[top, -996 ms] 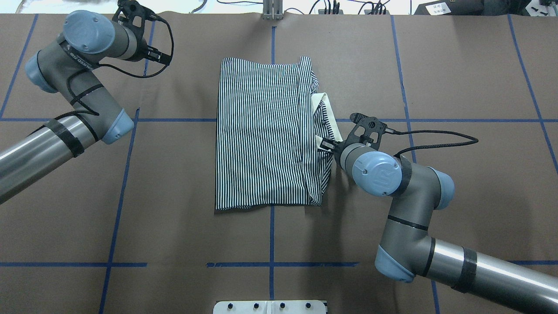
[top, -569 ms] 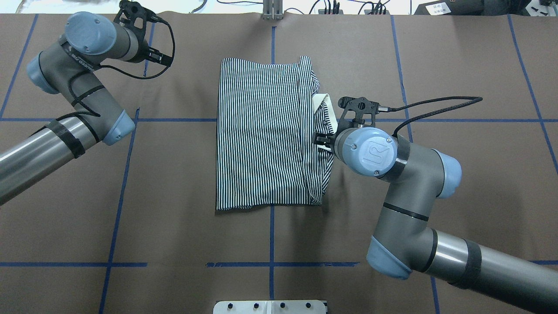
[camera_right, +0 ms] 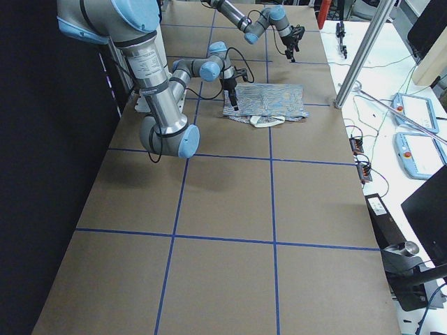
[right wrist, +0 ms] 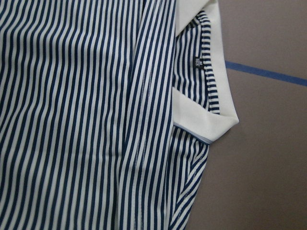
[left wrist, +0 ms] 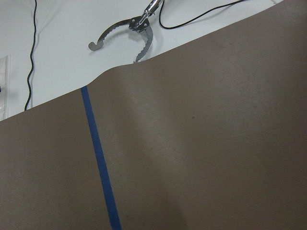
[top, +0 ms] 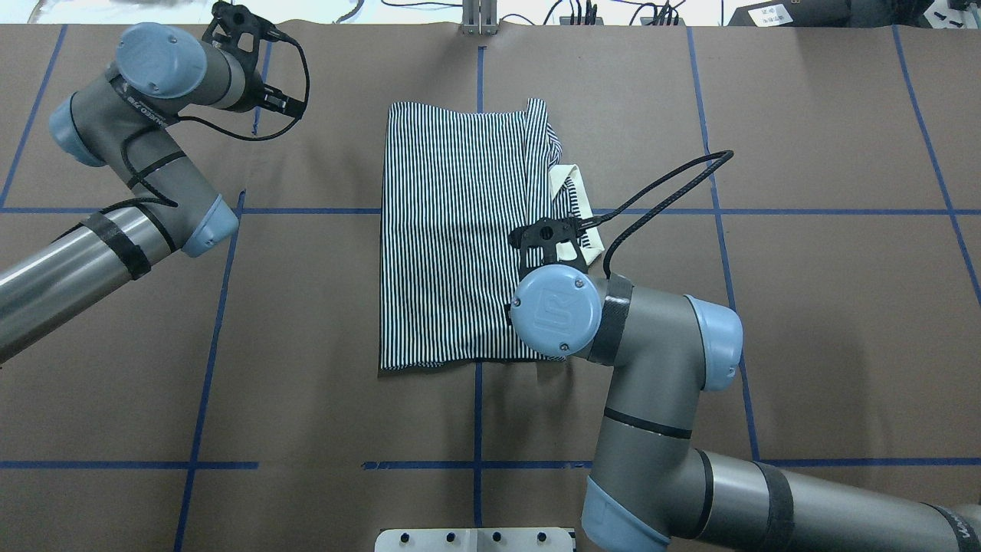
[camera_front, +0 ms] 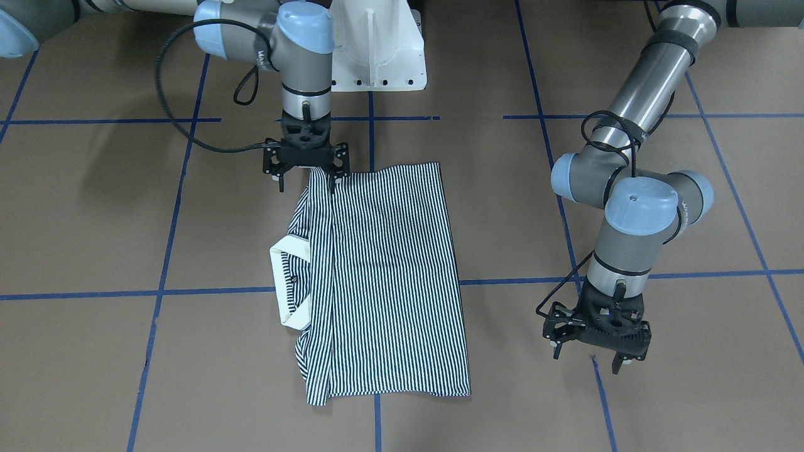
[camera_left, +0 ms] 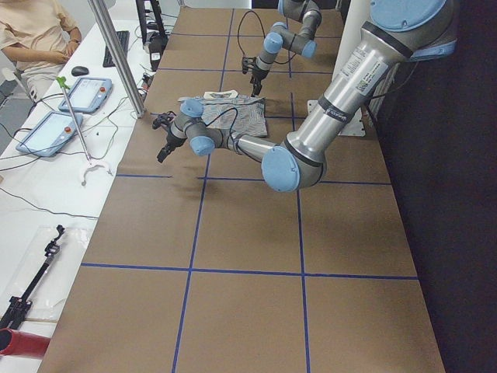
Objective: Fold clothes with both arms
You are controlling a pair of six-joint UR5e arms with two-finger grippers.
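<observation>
UR logo on the blue joint cap point(top: 556, 310) of the right arm point(top: 651, 360); white lettering along the left arm point(top: 138, 103), too small to read

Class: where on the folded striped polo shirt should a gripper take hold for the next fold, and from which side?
Likely the corner of the polo shirt nearest the robot, on its collar side, coming down from the robot's right. It lies flat, so only its edges give fingers a bite; the open right gripper is there.
</observation>
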